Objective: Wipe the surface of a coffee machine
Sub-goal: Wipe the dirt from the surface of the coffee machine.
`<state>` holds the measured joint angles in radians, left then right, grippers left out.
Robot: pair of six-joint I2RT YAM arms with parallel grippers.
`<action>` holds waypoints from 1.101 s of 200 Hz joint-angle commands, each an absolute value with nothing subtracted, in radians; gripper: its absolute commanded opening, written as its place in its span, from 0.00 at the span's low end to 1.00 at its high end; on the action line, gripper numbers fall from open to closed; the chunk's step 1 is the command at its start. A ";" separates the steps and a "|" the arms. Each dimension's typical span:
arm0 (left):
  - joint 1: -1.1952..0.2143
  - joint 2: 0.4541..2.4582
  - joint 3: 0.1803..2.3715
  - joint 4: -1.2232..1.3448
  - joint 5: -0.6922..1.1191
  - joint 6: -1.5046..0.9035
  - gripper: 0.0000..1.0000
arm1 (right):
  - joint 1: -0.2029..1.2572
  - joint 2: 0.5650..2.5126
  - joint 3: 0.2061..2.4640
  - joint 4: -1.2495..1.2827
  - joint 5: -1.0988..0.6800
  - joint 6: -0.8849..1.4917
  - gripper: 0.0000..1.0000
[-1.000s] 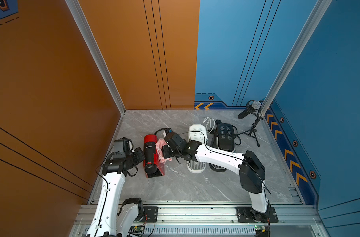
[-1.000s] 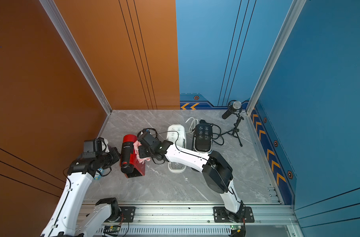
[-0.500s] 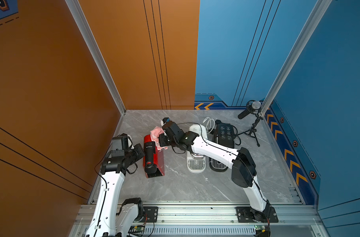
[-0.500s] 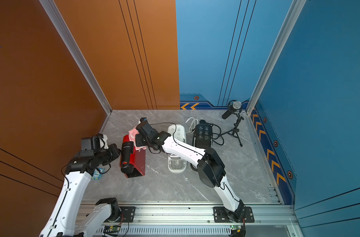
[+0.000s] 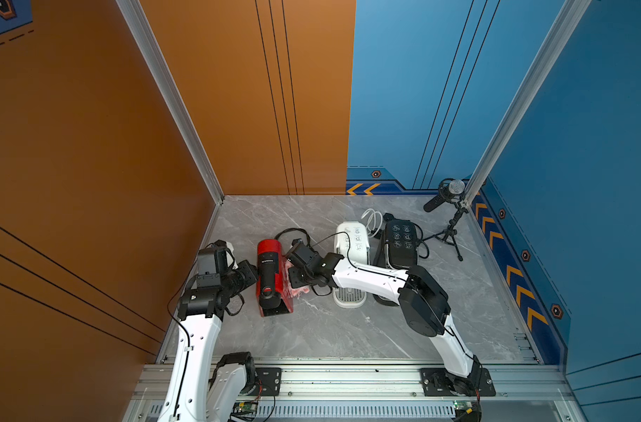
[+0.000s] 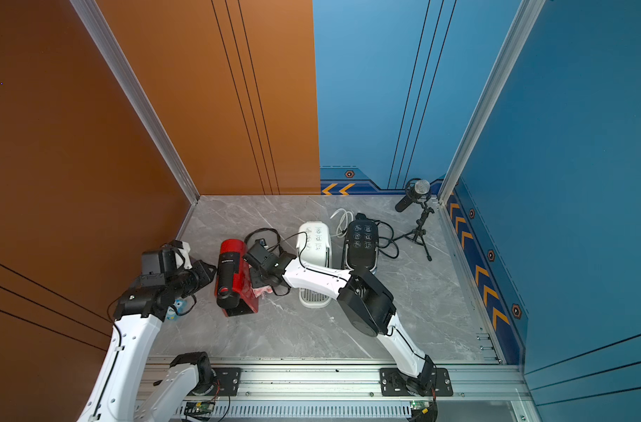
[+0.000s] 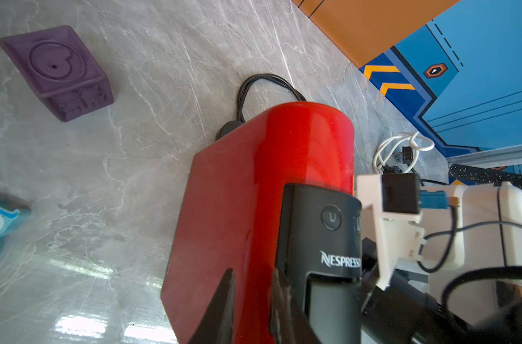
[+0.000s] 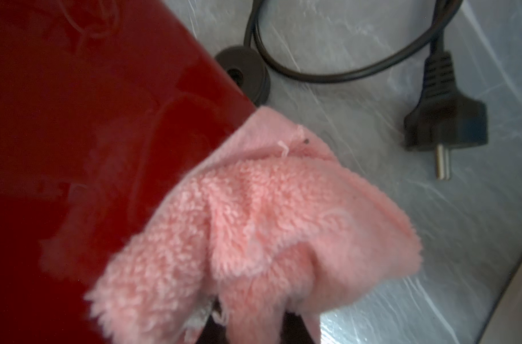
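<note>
The red and black coffee machine [image 5: 271, 277] [image 6: 233, 277] [image 7: 254, 190] stands left of the table's middle. My left gripper [image 5: 252, 272] [image 6: 210, 270] [image 7: 253, 280] is at its left side, with the jaws slightly open and nothing between them. My right gripper [image 5: 293, 283] [image 6: 257, 281] [image 8: 251, 324] is shut on a pink cloth [image 8: 268, 223] [image 5: 300, 290] [image 6: 263, 291]. The cloth lies against the machine's glossy red right flank [image 8: 90, 119], and its folds hide the fingers.
The machine's black cord and plug [image 8: 444, 125] lie on the marble behind it. A white appliance [image 5: 350, 248] and a black one [image 5: 399, 241] stand to the right, under my right arm. A microphone tripod [image 5: 448, 234] stands at the back right. A purple block [image 7: 57, 71] and a blue owl toy [image 6: 178, 307] sit by the orange wall.
My right gripper swept the cloth to the machine's far end and back toward its near half. The left jaws have parted from shut.
</note>
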<state>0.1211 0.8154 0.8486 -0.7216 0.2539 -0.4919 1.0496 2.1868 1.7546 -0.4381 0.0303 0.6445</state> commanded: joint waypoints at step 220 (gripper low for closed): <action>0.107 0.826 0.802 -0.744 0.308 -0.470 0.73 | 0.986 2.277 2.052 -0.533 0.026 0.614 0.00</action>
<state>0.1101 0.8173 0.8352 -0.7258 0.3412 -0.4938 0.9771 2.2505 2.0323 -0.5102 0.0486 0.6247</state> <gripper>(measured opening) 0.734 0.175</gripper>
